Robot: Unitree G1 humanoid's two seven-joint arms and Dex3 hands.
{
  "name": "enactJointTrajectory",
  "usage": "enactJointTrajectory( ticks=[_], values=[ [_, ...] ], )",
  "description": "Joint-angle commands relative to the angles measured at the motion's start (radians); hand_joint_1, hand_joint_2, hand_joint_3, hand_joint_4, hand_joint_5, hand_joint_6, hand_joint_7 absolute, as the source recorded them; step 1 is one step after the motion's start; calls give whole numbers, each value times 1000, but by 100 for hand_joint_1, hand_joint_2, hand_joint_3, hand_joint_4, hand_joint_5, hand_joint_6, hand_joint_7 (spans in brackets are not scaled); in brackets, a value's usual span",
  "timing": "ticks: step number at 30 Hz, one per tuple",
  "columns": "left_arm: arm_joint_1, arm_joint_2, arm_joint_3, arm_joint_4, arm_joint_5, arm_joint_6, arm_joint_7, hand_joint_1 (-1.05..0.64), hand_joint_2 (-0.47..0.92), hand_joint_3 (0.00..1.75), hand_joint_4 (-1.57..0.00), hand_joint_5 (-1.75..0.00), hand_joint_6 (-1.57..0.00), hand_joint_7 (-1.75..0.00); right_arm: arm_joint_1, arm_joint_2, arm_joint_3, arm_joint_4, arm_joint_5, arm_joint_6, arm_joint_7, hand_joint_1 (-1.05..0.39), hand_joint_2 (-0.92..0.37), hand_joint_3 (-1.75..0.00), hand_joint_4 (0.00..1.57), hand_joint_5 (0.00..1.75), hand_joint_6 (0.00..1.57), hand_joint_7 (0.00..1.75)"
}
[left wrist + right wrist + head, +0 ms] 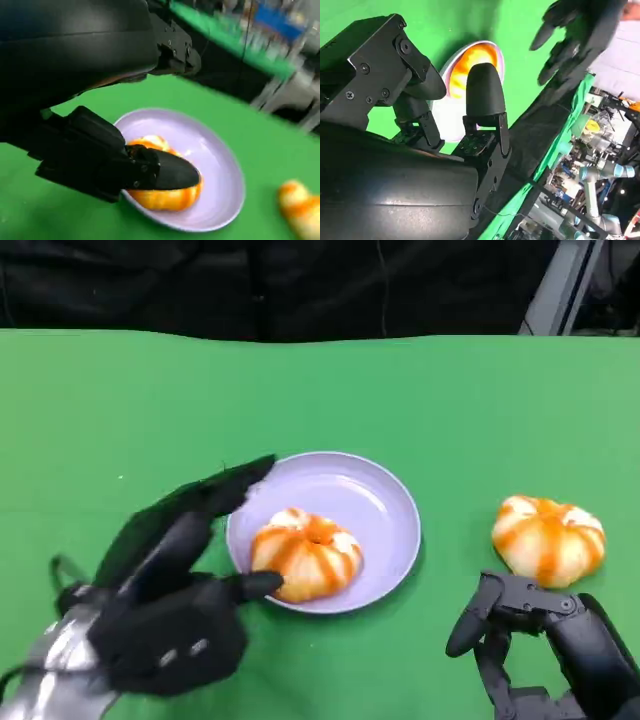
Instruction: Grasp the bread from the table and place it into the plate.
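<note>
A round bread roll (306, 556), pale with orange stripes, is seen lying in a lavender plate (375, 502) on a green table (120, 410). In the head view the roll is set toward the side of the plate nearest the left hand (175, 580). That hand is spread at the plate's rim, with nothing gripped: its long fingers (215, 492) are stretched past the edge of the plate, apart from the roll, while one lower fingertip is placed right against the roll's side. Whether that fingertip is truly touching the crust cannot be told from the head view; in the left wrist view the black fingertip (172, 172) is shown lying against the roll (167, 197), over the rim of the plate (220, 165).

A second roll (548, 538) of the same kind is left on the table, well apart from the plate and just beyond the right hand (530, 635). The right hand is held low over the cloth with its fingers curled but parted and nothing between them. In the right wrist view its fingers (482, 95) are seen pointed toward the plate (451, 102) and the roll in it (472, 60), with the left hand (575, 40) blurred beyond them.

A dark backdrop (280, 285) is hung behind the table's far edge.
</note>
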Motion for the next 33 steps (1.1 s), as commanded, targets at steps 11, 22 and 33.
enactJointTrajectory(
  ticks=[11,22,33],
  values=[
    [197,-39,125,3,-162,-242,56,-24,92,24,-39,-82,-69,-12,-1,-8,-7,0,4,-8,-5,10,-32,-145,84,165,80,134],
    [346,-179,202,-30,-306,-398,87,2,66,92,-70,-139,-69,-116,6,-20,-19,-10,7,-20,-1,11,-32,-144,84,163,80,134],
    [430,-251,243,-87,-285,-391,111,11,44,132,-82,-174,-79,-152,14,-27,-24,6,7,-51,-8,12,-33,-141,86,164,82,132]
  ],
)
